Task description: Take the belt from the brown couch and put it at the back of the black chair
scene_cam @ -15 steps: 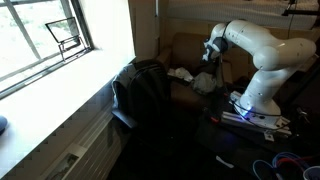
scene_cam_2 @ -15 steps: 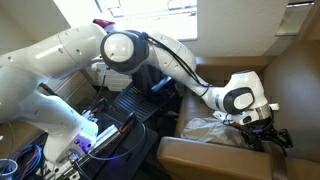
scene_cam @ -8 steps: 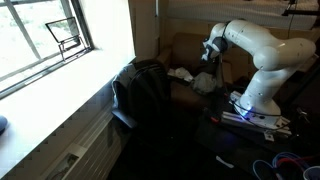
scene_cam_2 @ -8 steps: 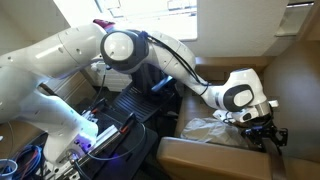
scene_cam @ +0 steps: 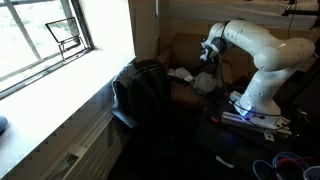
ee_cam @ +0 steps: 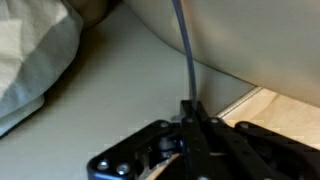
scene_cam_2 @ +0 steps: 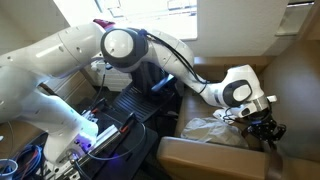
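Two pieces of furniture fill this dim room: a brown couch [scene_cam: 185, 48] against the far wall and a black chair [scene_cam: 145, 92] in front of it, beside a bright window [scene_cam: 45, 35] with a wide pale sill [scene_cam: 60, 105]. A crumpled white cloth [scene_cam: 205, 82] lies on the couch seat. The white arm [scene_cam: 262, 45] reaches over the seat from its base, with loose cables [scene_cam: 285, 162] near it.

In the first exterior view the room is so dark that the gripper [scene_cam: 208, 58] is only a small black shape above the cushion. Whether it holds anything cannot be told there, and the belt itself is too thin to make out. The chair's lower part is lost in shadow.

The wrist view settles it. The gripper [ee_cam: 190, 112] has its black fingers pressed together on the belt [ee_cam: 184, 50], a thin dark strap running straight up from the fingertips and out of the top edge. Pale couch cushion lies behind it, with the cloth at the left. In an exterior view, the gripper [scene_cam_2: 266, 127] hangs over the couch's seat just beside the cloth, well apart from the chair.
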### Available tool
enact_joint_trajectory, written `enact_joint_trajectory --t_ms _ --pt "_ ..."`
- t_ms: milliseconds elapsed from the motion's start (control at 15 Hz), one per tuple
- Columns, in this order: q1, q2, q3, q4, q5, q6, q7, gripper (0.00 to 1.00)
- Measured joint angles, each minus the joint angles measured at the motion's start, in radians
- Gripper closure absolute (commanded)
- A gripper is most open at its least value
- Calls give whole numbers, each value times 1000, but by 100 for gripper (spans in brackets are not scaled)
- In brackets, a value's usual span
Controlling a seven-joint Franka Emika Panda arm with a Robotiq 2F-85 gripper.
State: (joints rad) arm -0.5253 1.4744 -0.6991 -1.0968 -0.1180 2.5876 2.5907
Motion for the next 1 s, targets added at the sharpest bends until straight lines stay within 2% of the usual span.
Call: enact_joint_trajectory --t_ms 133,333,733,867,1000 --pt "-13 -11 42 11 28 -8 -33 99" --pt "-42 -85 149 23 83 -34 -157 99" --pt "-47 -367 335 -39 153 -29 -446 99" --pt "-25 -453 363 -68 150 -32 -507 99" --pt "23 -528 350 -100 131 -33 -501 99"
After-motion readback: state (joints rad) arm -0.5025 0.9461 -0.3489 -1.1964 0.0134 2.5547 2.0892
